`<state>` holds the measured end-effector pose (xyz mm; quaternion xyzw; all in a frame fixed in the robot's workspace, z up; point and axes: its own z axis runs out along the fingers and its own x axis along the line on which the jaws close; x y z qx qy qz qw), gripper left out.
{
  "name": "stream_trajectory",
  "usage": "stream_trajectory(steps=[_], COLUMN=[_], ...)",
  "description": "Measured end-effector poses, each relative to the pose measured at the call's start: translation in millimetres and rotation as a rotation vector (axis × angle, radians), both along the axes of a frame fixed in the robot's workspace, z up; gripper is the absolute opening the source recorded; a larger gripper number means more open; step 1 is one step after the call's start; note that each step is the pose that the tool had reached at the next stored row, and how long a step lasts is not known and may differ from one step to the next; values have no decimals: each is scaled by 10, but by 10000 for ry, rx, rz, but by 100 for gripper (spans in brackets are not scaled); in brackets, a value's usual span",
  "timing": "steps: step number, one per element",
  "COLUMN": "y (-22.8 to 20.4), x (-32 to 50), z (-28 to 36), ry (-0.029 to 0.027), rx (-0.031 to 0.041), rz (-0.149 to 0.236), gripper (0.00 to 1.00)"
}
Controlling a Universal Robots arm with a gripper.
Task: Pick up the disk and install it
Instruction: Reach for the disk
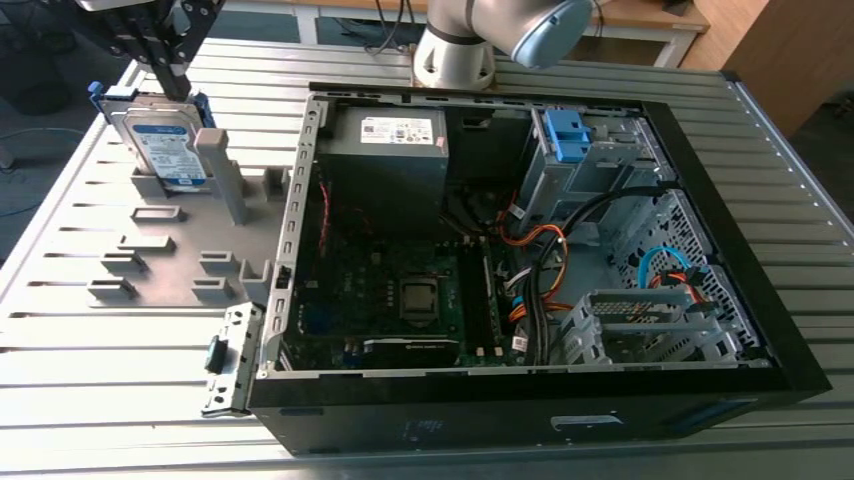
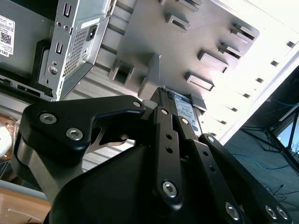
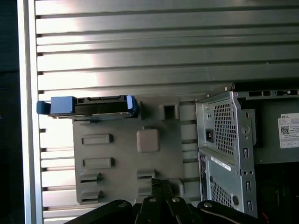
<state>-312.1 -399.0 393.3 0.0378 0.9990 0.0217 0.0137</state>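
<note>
On the ribbed metal counter (image 1: 120,400), a flat grey plastic holder (image 1: 174,250) lies to the exterior view's left of an open black computer case (image 1: 534,425). The blue-framed silver disk (image 1: 163,145) stands on edge at the holder's far end, with the black gripper (image 1: 174,72) directly above it. A grey metal box (image 1: 387,160) sits inside the case's far corner.

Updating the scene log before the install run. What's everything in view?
disk: 1, silver with blue frame, upright in the fixture, exterior view's left
fixture: 1, grey, on the table beside the case
case: 1, black, open, mid-table
power supply: 1, grey with white sticker, inside the case
clip: 1, blue, in the case's drive bay
motherboard: 1, dark, case floor
cables: several, orange, black, blue, inside the case
table: 1, silver, slatted
arm: 1, pale grey, behind the case
gripper: 1, black, at the disk's top edge
</note>
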Motion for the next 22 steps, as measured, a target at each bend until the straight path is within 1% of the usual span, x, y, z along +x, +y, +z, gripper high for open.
stream_trajectory(steps=[22], y=[0], x=[-87], z=[0], ry=[0], rx=[0], rz=[0], gripper=[11])
